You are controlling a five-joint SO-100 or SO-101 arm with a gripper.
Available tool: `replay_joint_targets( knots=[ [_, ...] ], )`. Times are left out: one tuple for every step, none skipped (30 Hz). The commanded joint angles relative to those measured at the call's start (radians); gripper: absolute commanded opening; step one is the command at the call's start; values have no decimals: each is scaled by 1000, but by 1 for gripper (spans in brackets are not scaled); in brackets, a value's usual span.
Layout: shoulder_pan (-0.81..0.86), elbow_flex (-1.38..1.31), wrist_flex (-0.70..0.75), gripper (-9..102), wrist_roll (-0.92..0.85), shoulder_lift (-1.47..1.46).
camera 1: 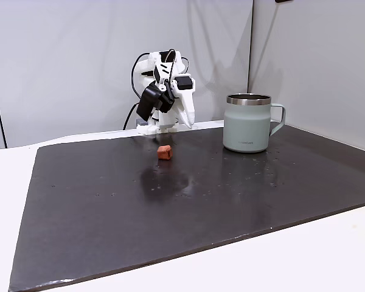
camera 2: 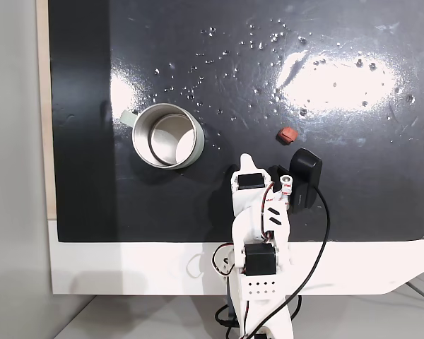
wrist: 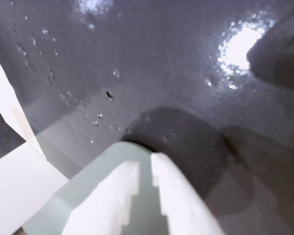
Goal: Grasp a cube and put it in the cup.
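Taking a fixed view from the front, left to right: the arm (camera 1: 164,97) sits folded at upper centre of the frame, at the back edge of the dark mat (camera 1: 97,207), with its gripper (camera 1: 189,123) pointing down and hanging above the surface; the cube (camera 1: 164,152) lies just below it in the frame, near the arm's base and a little toward the camera, alone on the mat; the cup (camera 1: 248,123) stands upright to the right of centre, well apart from the cube, handle turned to the right. In a fixed view from above the order flips: the cup (camera 2: 167,135) is at centre left, its mouth open and nothing visible inside, and the cube (camera 2: 287,134) sits right of centre, just above the arm's black wrist block. In the wrist view the two white fingers (wrist: 130,196) rise from the bottom centre, drawn nearly together with only a thin slot between them and nothing held. By my reading the task is at its very start: the reach has not begun. The next move calls for spreading the fingers, swinging out over the cube, and lowering so the fingers straddle it.
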Motion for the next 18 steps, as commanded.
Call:
replay_joint_targets(
  knots=[
    [31,-2,-44,0,29,9],
    [31,-2,-44,0,29,9],
    [31,-2,-44,0,29,9],
    [31,-2,-44,0,29,9],
    [31,-2,-44,0,29,9],
    [31,-2,-44,0,29,9],
    [31,-2,-44,0,29,9],
    [31,-2,-44,0,29,9],
    [31,-2,-44,0,29,9],
    [31,-2,-44,0,29,9],
    [31,-2,-44,0,28,9],
    [31,-2,-44,0,28,9],
    [31,-2,-44,0,25,9],
    [34,-2,-44,0,17,9],
    [38,-3,-44,0,11,9],
    [46,-8,-44,0,3,9],
    [54,-17,-40,0,-3,9],
    [61,-31,-34,0,-9,9]
  ],
)
